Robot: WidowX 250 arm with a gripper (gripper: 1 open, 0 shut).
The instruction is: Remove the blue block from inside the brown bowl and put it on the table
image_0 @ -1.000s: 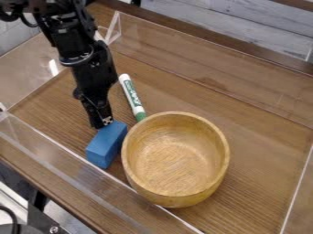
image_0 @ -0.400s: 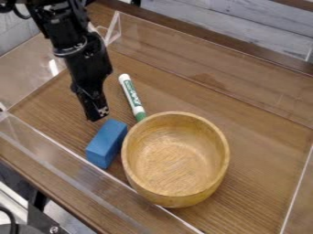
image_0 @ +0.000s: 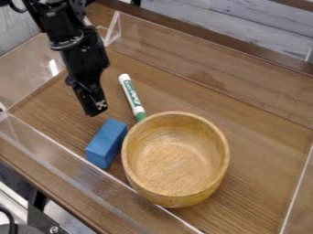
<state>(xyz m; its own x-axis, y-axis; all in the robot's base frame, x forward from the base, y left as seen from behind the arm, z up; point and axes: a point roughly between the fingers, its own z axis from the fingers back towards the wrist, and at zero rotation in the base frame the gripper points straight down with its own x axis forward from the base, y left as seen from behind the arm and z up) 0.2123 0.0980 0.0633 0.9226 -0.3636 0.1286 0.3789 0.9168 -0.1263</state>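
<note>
The blue block (image_0: 106,143) lies flat on the table (image_0: 232,91), just left of the brown bowl (image_0: 175,157) and touching or nearly touching its rim. The bowl's inside shows only bare wood grain. My gripper (image_0: 94,109) hangs above and behind the block, black and pointing down, clear of it, with nothing between its fingers. The fingertips sit close together and their gap is too dark to read.
A white-and-green marker (image_0: 131,99) lies on the table just right of the gripper, pointing toward the bowl. Clear acrylic walls (image_0: 49,155) ring the tabletop, one close to the block's left side.
The gripper has risen and drawn back up-left, away from the blue block, which stays on the table beside the bowl.
</note>
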